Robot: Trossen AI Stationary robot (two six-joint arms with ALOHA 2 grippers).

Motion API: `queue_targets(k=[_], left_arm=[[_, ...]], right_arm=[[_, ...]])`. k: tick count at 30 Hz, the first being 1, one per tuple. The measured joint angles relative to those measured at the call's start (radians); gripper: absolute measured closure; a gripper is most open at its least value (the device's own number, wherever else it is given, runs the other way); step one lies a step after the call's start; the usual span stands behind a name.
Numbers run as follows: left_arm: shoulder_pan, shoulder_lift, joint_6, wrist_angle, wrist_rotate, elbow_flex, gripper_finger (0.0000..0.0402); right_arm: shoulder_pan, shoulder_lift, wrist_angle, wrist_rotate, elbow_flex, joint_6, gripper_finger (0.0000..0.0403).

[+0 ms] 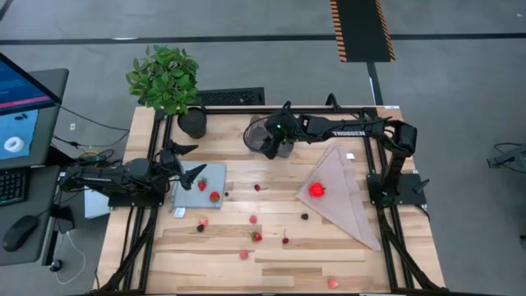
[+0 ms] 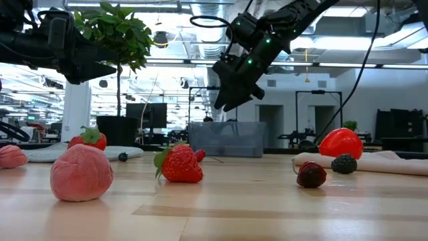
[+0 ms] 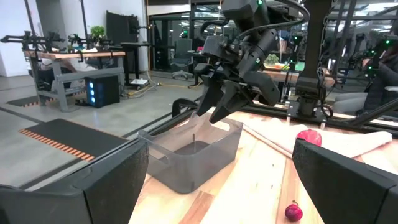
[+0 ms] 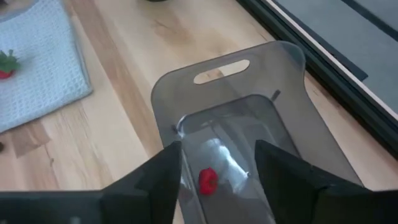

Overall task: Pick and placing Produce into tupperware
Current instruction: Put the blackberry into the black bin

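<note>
High view: you see the right gripper (image 1: 275, 146) reached across to the far middle of the wooden slatted table (image 1: 362, 263), directly over the small translucent grey rectangular plastic tub (image 1: 261, 136).
Right gripper jaws: parted and empty — in the right wrist view both fingers (image 4: 158, 174) straddle the tub (image 4: 261, 118), and one small red fruit piece (image 4: 208, 180) lies on the tub floor between them.
Height of right gripper: in the low view it hangs above the tub (image 2: 226, 139), clear of the rim.
Left gripper (image 1: 191, 162): at the table's left side, over the flat pale blue-grey square mat (image 1: 212, 174); jaws spread wide, holding nothing.
Mat contents: two red strawberries (image 1: 214, 196) rest on it.
Loose produce: small red, pink and dark pieces (image 1: 253, 219) lie scattered over the middle and near boards, well apart from the tub.
Large bright red round fruit (image 1: 317, 190): sits on the pale pink triangular cloth (image 1: 349, 205) at the right — not in the tub.
Leafy green potted plant (image 1: 166, 78): stands at the far left corner in its black pot.
</note>
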Motion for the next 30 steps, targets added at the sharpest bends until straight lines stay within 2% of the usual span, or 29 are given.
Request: queue_targets(k=[9, 13, 21, 24, 26, 30], left_arm=[[0.000, 0.000, 0.000, 0.000, 0.000, 0.000, 0.0017], [0.000, 0.000, 0.000, 0.000, 0.000, 0.000, 0.0017], [0.000, 0.000, -0.003, 0.000, 0.007, 0.000, 0.0017], [0.000, 0.000, -0.029, 0.000, 0.031, 0.000, 0.0017], [0.000, 0.000, -0.054, 0.000, 0.048, 0.000, 0.0017], [0.000, 0.000, -0.071, 0.000, 0.054, 0.000, 0.0017]], right_arm=[[0.091, -0.020, 0.039, -0.021, 0.002, -0.063, 0.0154], [0.189, -0.079, 0.076, -0.063, 0.003, -0.118, 0.0154], [0.416, -0.218, 0.073, -0.064, -0.001, -0.168, 0.0154], [0.490, -0.257, 0.117, -0.056, -0.060, -0.159, 0.0154], [0.527, -0.291, 0.173, -0.056, -0.148, -0.145, 0.0154], [0.591, -0.388, 0.417, -0.053, -0.369, -0.123, 0.0154]])
